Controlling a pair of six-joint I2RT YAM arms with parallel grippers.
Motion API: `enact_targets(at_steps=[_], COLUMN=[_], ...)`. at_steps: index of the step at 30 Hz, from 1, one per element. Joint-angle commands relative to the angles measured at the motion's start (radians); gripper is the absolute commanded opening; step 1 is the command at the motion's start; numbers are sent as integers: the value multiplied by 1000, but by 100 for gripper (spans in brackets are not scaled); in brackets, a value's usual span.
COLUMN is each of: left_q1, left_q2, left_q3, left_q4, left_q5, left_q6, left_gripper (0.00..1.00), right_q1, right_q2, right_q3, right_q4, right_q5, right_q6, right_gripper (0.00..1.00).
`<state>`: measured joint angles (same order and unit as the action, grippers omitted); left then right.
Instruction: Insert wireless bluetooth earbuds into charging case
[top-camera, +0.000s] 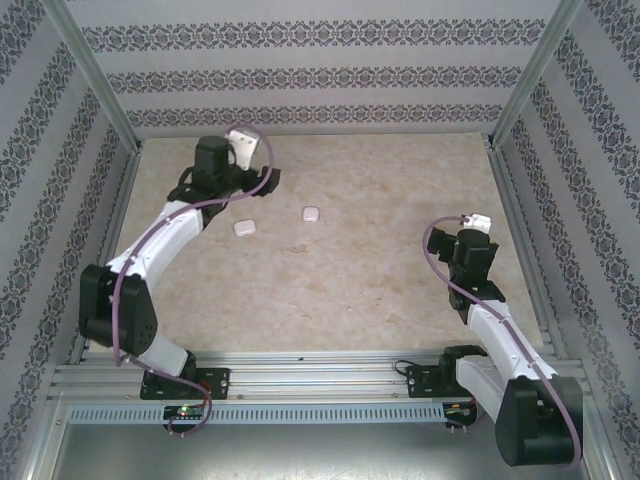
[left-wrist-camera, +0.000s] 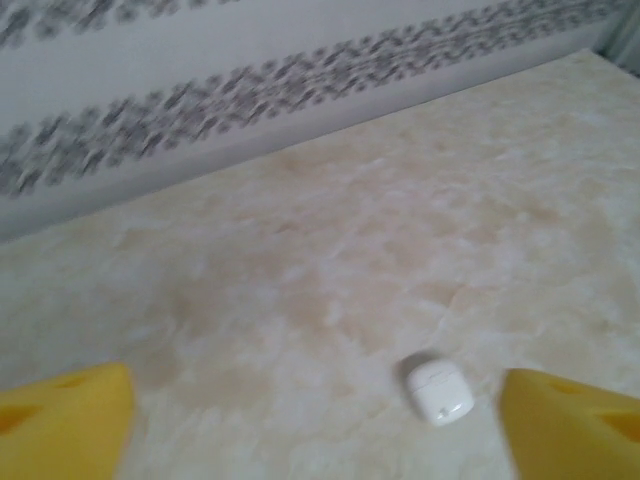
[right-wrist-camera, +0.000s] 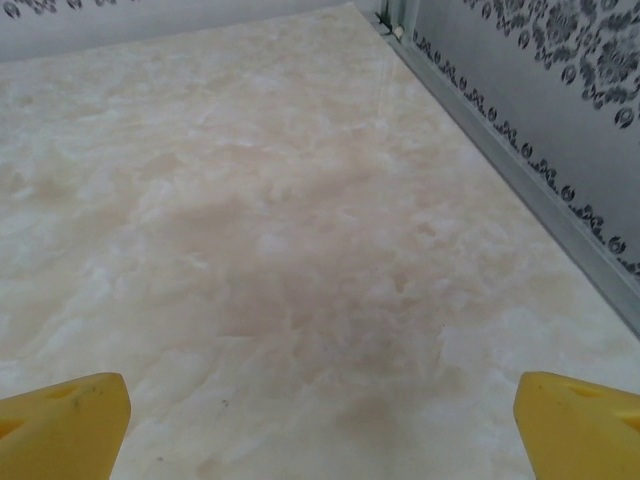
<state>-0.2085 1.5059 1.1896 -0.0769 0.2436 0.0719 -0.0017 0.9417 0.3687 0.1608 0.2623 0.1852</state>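
Both grippers stand wide and empty: the left gripper (left-wrist-camera: 318, 412) spreads its yellow wedge fingers (left-wrist-camera: 60, 425) out to the frame edges, and the right gripper (right-wrist-camera: 320, 412) does likewise over bare counter (right-wrist-camera: 300, 250). Two cases lie near each other left of centre, the left case (top-camera: 245, 228) and the right case (top-camera: 311, 213), both apart from either arm. The left wrist camera looks down on one case (left-wrist-camera: 438, 390), and which of the two it is cannot be told. It is a smooth, glossy white plastic pebble, rounded-square, its lid seam closed. The earbuds are hidden or too small to pick out; likely they sit inside the shut cases. So the insertion step looks finished, or nearly. If a bud remains, the next move calls for a lid flipped open and a delicate pinch on a slick curved stem. The counter is beige, marbled and faintly sheened.
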Motion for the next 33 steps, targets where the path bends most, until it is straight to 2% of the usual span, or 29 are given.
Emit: enact_targets(at_steps=[1,3,5,10,13,18,21,27,29,33], left_q1=[43,71,106,159,178,205,210,210,210,211], left_q2=[-89,-151,-188,-253,-275,-256,-218,-179,-177,-161], left_q3=[-138,-254,-333,-508,-628,-754,-796,-775,-779,-769], left_q4=[88,161,188,287,426,607,706,675,681,680], left_q5=[-84,-157,-182,-206,-192,-232,-235,-134,-123,-88], left_q6=[29,17,2,8,50,51,51,89,94,70], left_gripper=[100,100,100,100,100,100,100,100,100,100], right_q1=[-15,-20,-21,-24,-24,-24,-24,-17,-11,-5], right_q2=[43,82,132,258,306,381,443,585,559,566], right_q3=[-63,-82,-75,-52,-46,-31,-31,-31,8,10], right_q4=[183,270,325,435,509,581,670,816,729,736], right_q5=[-66,-94,-148,-213,-217,-236,-238,-250,-244,-238], right_q6=[-14,-26,-50,-63,-71,-95,-110,-116,-126,-131], right_gripper=[98,98,98,98,98,98,98,98,98,98])
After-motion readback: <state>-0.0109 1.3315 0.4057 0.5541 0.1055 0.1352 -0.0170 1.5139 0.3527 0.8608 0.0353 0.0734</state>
